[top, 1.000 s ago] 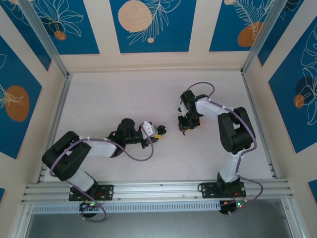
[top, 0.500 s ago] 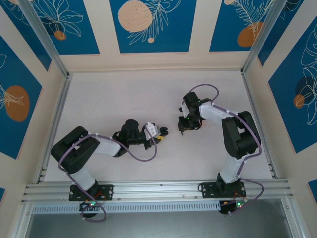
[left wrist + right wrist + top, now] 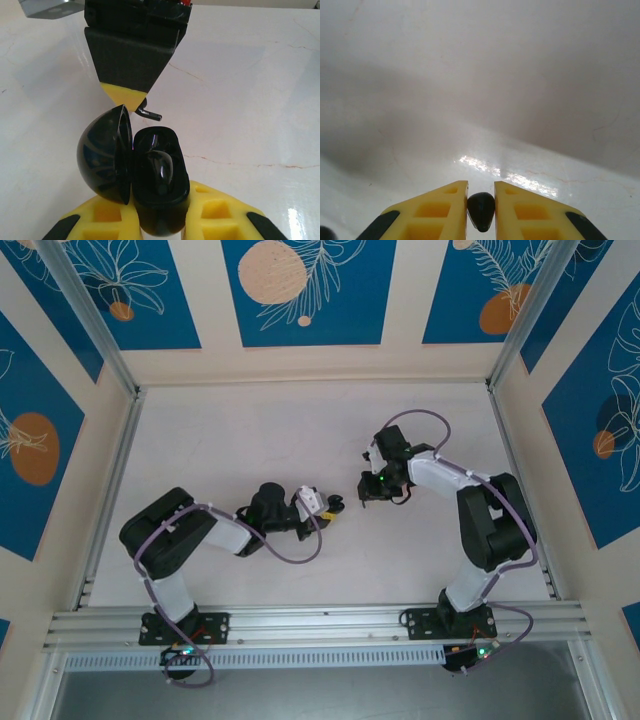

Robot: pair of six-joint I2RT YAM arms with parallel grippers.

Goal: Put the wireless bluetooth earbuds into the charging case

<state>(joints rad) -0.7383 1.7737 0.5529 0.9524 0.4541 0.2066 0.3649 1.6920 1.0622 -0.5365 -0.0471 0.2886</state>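
**Holdings at mid-table: one charging case, two earbuds, two grippers**

1. Charging case. Glossy black, rounded, and open. Its domed lid is swung up to the left and stands nearly upright beside the body. The case is clamped from both sides by the left gripper, whose yellow fingers press against the lower body. The case is raised off the white marbled table.

2. Seated earbud. Black and shiny, it lies inside the case's open cavity, below the rim.

3. Held earbud. A small black teardrop shape, it is pinched between the yellow fingers of the right gripper. The fingers stand narrow, with the gap only as wide as the earbud. It is held over bare tabletop, clear of the surface.

4. Relation of the items. From the left wrist, one finger of the right gripper appears as a black wedge with a yellow tip. It points down just above the top edge of the lid. A dark sliver juts out beside that tip, close above the case's rim and apart from it. What the sliver is cannot be told.

5. Placement. In the top view the two grippers face each other near the middle of the table, the left one just to the left of the right one, with a small gap between them.
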